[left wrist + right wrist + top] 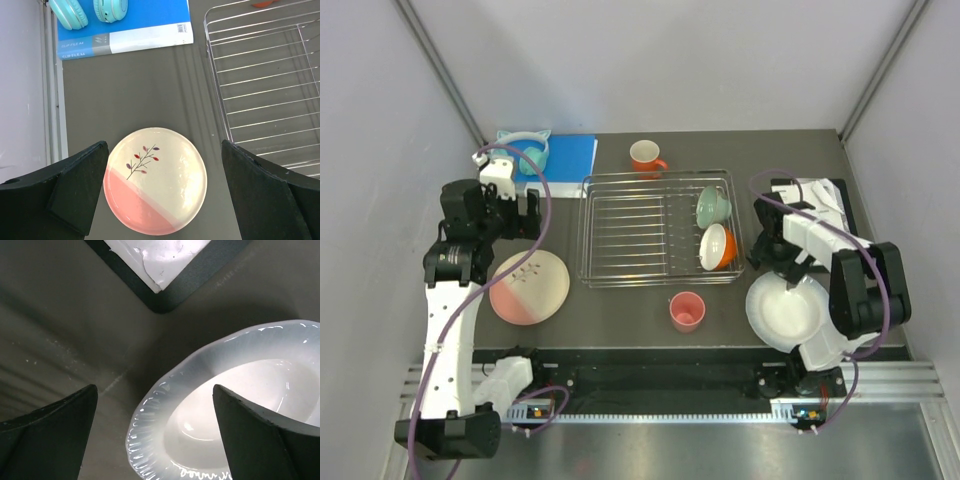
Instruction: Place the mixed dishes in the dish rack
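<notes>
Here's the dish rack (655,177), with the mint-green bowl (712,205) and the orange bowl (717,247) at its right end. Left of the rack, the pink-and-cream sprig plate (155,180) lies flat on the desk (125,90). Our left tool (164,145) hangs at a slant near it, spread wide, holding nothing. Off the rack's near right corner, the right tool (154,390), also spread and empty, sits low over the edge of the white plate (235,415). Each plate has its own arm; we'd say the right looks closer to a grab.
</notes>
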{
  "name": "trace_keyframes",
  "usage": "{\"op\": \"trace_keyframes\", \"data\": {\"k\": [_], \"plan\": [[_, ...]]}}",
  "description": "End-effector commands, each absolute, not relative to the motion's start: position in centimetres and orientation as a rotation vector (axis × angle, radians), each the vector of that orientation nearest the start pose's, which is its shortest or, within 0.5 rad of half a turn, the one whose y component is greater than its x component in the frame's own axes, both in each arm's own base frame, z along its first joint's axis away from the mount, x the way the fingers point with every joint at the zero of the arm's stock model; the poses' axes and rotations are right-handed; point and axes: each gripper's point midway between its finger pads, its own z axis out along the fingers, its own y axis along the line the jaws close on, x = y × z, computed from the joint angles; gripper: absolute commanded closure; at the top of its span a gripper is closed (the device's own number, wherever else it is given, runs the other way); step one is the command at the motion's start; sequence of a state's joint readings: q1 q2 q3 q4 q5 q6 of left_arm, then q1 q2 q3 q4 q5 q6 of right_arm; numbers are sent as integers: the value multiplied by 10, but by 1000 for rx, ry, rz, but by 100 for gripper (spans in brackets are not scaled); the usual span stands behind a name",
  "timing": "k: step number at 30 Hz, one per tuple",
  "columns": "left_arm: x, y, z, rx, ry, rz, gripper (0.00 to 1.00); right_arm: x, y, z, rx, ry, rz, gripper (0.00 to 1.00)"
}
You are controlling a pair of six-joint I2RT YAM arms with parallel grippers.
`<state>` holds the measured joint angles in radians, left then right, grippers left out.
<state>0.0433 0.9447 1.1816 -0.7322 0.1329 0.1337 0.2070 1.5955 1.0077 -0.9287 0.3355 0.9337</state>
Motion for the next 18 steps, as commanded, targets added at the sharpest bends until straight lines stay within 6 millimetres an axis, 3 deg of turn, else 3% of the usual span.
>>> {"op": "trace_keyframes", "data": {"k": [1, 2, 8, 13, 14, 18], "plan": [[296, -4, 302, 178, 1984, -9, 1, 259, 24, 32, 1032, 2703, -368, 10], [296, -4, 302, 178, 1986, -9, 1, 258, 24, 28, 1028, 2710, -376, 24], [295, -2, 299, 176, 1989, 0, 1, 267, 25, 20, 1044, 2711, -330, 71], [296, 0, 299, 178, 1988, 14, 1, 276, 24, 22, 1045, 2706, -318, 88], [296, 0, 299, 179, 1988, 15, 1, 281, 25, 25, 1040, 2696, -299, 98], [296, -1, 298, 178, 1986, 10, 1, 294, 30, 42, 1023, 2664, -238, 100]]}}
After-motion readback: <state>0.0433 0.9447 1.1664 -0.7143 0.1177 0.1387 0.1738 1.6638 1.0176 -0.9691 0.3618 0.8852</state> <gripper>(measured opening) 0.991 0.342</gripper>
